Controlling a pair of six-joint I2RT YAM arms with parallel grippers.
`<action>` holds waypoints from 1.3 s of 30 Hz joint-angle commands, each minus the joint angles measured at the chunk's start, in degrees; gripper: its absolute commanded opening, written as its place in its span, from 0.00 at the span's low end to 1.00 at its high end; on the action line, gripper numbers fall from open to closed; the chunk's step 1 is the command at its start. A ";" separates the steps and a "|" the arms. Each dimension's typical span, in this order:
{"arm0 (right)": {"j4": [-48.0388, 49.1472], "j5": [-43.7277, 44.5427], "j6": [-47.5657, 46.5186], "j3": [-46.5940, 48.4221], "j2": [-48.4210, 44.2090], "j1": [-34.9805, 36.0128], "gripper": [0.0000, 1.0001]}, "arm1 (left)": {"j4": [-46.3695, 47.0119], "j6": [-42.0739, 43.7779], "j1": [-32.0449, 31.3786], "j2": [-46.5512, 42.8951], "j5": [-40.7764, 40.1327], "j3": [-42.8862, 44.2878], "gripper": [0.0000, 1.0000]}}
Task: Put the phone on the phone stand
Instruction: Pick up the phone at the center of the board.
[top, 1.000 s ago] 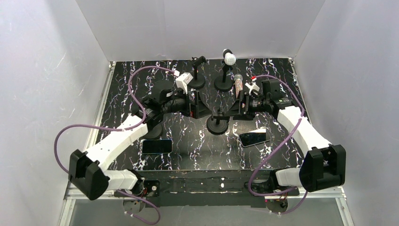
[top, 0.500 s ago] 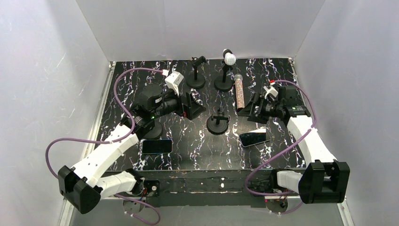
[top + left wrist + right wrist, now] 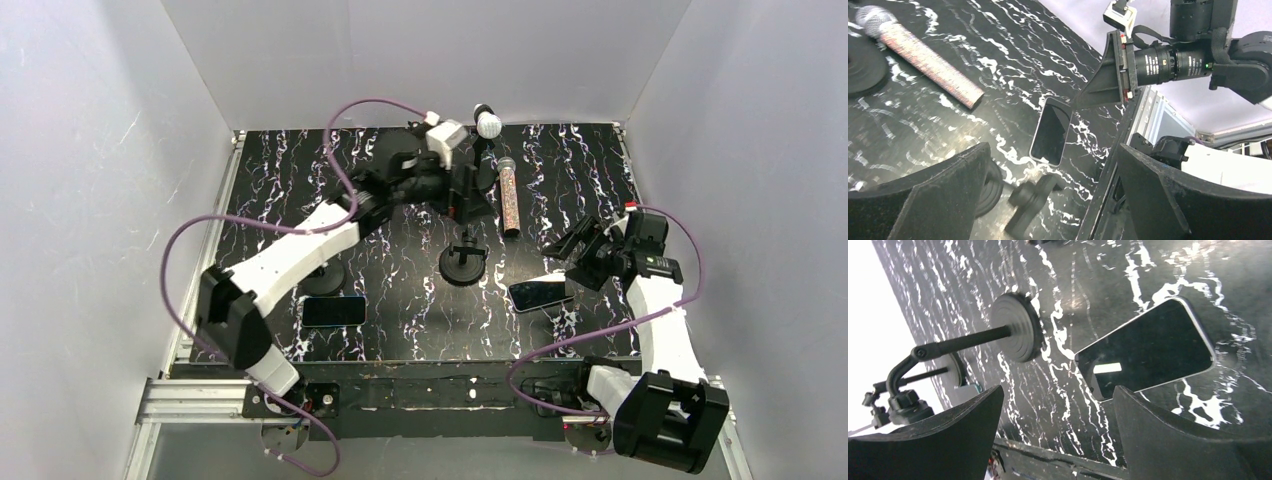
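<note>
A dark-screened phone (image 3: pixel 540 293) lies flat at the right of the marbled table, also shown in the right wrist view (image 3: pixel 1148 352) and the left wrist view (image 3: pixel 1052 131). A second phone (image 3: pixel 333 310) lies at the front left. A black phone stand (image 3: pixel 463 262) with a round base (image 3: pixel 1015 335) stands mid-table, with nothing on it. My right gripper (image 3: pixel 572 246) hovers open just behind and right of the first phone, empty (image 3: pixel 1055 435). My left gripper (image 3: pixel 474 196) is open and empty at the back centre (image 3: pixel 1053 200), above the stand (image 3: pixel 1035 197).
A glittery microphone (image 3: pixel 509 197) lies on the table behind the stand, also in the left wrist view (image 3: pixel 923 57). A stand with a white ball (image 3: pixel 487 122) is at the back. Another round stand base (image 3: pixel 328 276) sits under the left arm. White walls enclose the table.
The right gripper has opened wider and pulled back to the right near the phone. The left arm has swung from the left-middle to the back centre.
</note>
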 commanded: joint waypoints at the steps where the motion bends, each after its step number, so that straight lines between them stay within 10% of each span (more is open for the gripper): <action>1: -1.37 4.40 1.10 -2.06 -2.79 -2.71 0.89 | -6.46 4.07 -5.90 8.67 1.19 10.28 0.98; 21: 4.70 0.48 0.74 -10.68 2.68 -26.80 0.88 | -16.27 21.94 -22.46 35.07 -15.35 29.14 0.98; 39: 8.62 -9.96 -1.00 -11.91 9.16 -31.07 0.88 | -17.15 26.40 -24.93 49.59 -24.83 35.57 0.98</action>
